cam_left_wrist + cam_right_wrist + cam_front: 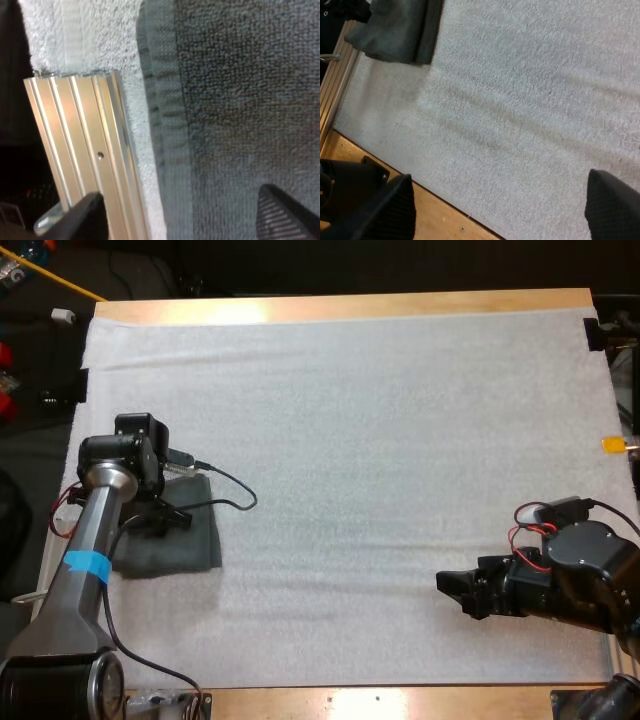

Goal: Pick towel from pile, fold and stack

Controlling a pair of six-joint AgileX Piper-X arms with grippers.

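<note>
Advantage left: holding left tool (182, 215) spread directly over folded towel (192, 546), right tool (502, 205) spread well apart across bench (330, 306).

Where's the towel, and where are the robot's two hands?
towel (190, 540), high view, its flat middle.
left hand (182, 217), left wrist view, between its fingertips.
right hand (452, 590), high view, between its fingertips.

At the left of the frame a dark grey-green towel (195, 545) shows against the white, fuzzy mat (380, 440) with its faint grey crease bands, framed by the table (350, 306) in pale honey wood, while a bright blue tape (86, 563) rings the silver arm (95, 510).
</note>
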